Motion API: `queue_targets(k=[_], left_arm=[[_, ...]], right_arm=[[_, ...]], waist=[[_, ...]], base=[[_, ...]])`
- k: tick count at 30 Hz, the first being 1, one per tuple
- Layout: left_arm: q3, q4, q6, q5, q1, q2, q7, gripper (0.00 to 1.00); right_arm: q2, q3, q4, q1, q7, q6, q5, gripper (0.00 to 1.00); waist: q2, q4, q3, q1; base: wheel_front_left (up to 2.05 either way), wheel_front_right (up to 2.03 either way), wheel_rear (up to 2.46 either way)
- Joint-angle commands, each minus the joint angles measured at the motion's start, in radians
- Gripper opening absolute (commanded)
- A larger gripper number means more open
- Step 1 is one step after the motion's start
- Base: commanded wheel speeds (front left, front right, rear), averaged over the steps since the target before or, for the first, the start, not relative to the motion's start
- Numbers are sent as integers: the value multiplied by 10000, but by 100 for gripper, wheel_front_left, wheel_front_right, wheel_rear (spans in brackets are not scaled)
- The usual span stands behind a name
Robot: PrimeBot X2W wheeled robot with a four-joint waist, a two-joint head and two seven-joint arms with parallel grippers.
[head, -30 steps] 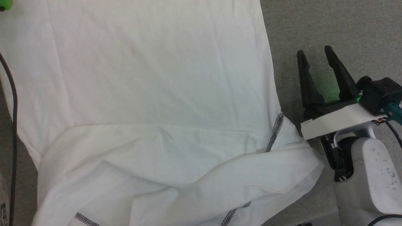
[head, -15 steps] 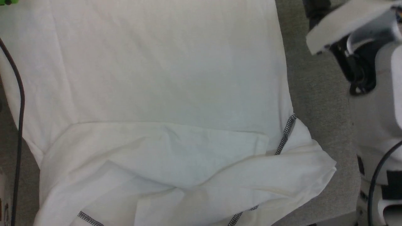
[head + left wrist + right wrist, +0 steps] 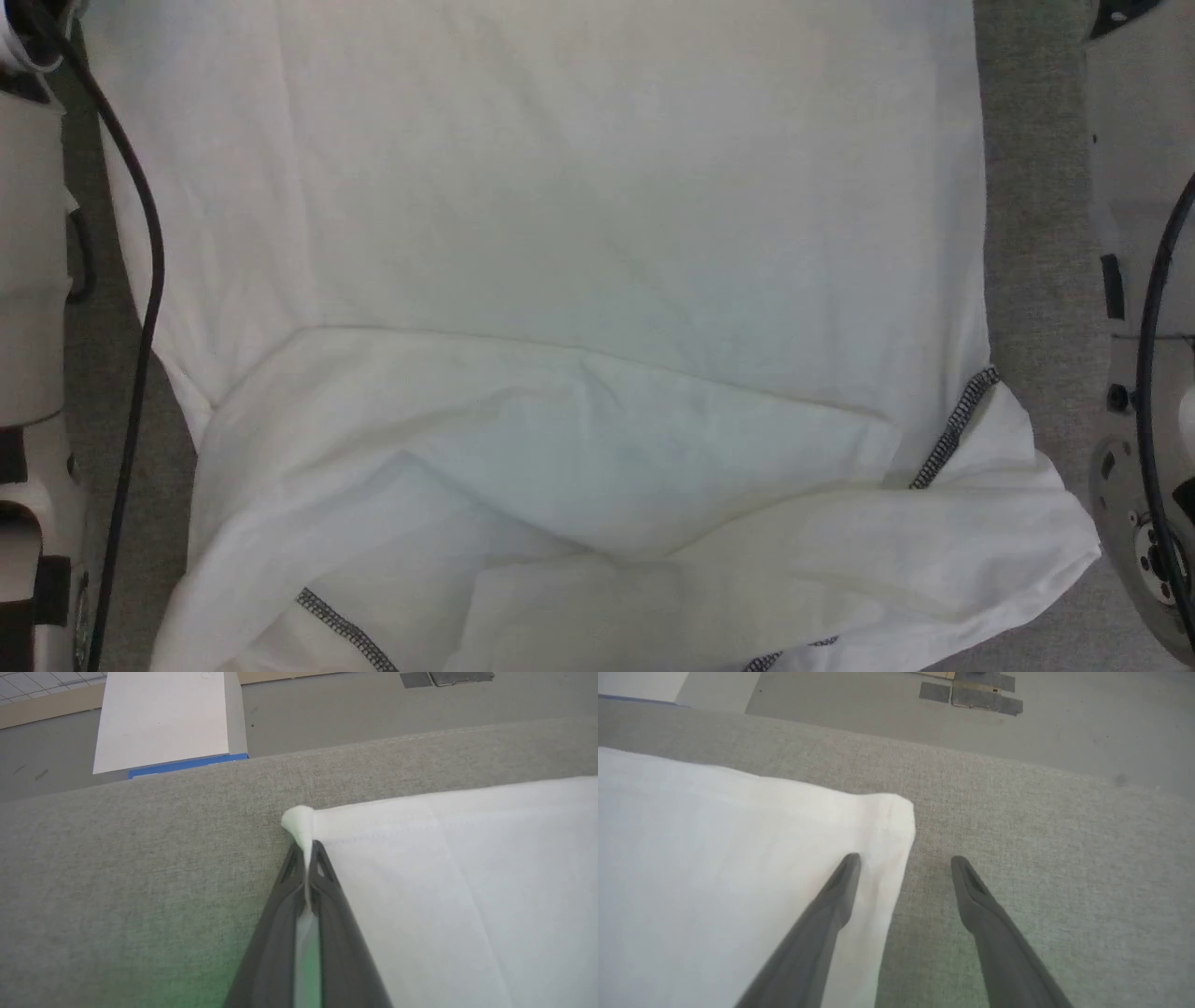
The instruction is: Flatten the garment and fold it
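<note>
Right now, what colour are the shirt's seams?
Dark grey zigzag seams on the white shirt, clearest in head view.

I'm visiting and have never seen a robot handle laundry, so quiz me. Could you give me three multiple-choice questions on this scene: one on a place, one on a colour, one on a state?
1. Where does the left gripper hold the garment?
A. at a corner
B. on a seam
C. in the middle of the cloth

2. What colour is the stitching of the seams?
A. red
B. dark grey
C. blue

3. How does the right gripper stand?
A. shut on the garment
B. shut on nothing
C. open, astride the garment's edge

Answers:
1 A: the left wrist view shows a bunched corner pinched in its shut jaws.
2 B: the head view shows dark grey zigzag lines on the white cloth.
3 C: the right wrist view shows one finger over the cloth and the other over the grey surface.
</note>
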Motion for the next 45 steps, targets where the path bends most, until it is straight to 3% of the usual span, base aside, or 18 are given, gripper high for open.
queue_targets(k=[1, 5, 6, 7, 8, 10, 15, 18, 26, 30, 33, 37, 45], left_arm=[[-66, 253, -41, -15, 22, -29, -12, 0], [-175, 398, -141, -50, -200, -169, -247, 0], [-203, 434, -159, -42, -257, -193, -330, 0], [-226, 471, -169, -34, -290, -210, -393, 0], [-246, 514, -179, -28, -332, -231, -487, 0], [-288, 569, -197, 32, -409, -231, -739, 0], [-358, 670, -166, 379, -646, -94, -1844, 0], [-368, 725, -75, 634, -840, -26, -2776, 0], [-316, 933, 370, 1306, -1454, 78, -5775, 0], [-157, 1218, 457, 1188, -1536, -20, -6756, 0], [-111, 1506, 329, 1014, -1363, -12, -7003, 0], [-151, 1629, -208, 672, -752, 98, -7244, 0], [-103, 498, -842, -157, 2127, 405, -7283, 0]], right_arm=[[38, -156, 179, -274, 163, -15, -171, 100], [80, -458, 637, -712, 700, -15, -554, 100], [88, -511, 732, -804, 848, -15, -649, 84], [93, -523, 806, -861, 974, -15, -720, 49], [99, -503, 893, -924, 1158, -15, -803, 38], [106, -462, 930, -1017, 1313, -15, -931, 0], [104, -471, 681, -1151, 922, -15, -1420, 0], [11, -615, 411, -1236, 139, -15, -1799, 0], [-129, -931, 79, -1580, -2715, -15, -2320, 0], [-163, -834, 188, -1632, -3969, -15, -2057, 0], [-236, -391, 310, -1445, -4554, -15, -1581, 0], [-568, 591, 58, -772, -5229, -15, -593, 0], [-1977, 2422, -2337, 2339, -5319, -15, 1553, 0]], waist=[[0, 259, 196, -1], [0, 438, 345, -1], [0, 477, 385, -1], [0, 503, 408, -1], [0, 531, 437, -1], [0, 558, 482, -1], [0, 576, 522, -1], [0, 576, 492, -1], [0, 574, 287, -1], [0, 598, 88, -1], [0, 617, -168, -1], [0, 665, -726, -1], [0, 868, -2498, -1]], base=[[0, 0, 0], [0, 0, 0], [0, 0, 0], [0, 0, 0], [0, 0, 0], [0, 0, 0], [0, 0, 0], [0, 0, 0], [0, 0, 0], [0, 0, 0], [0, 0, 0], [0, 0, 0], [0, 0, 0]])
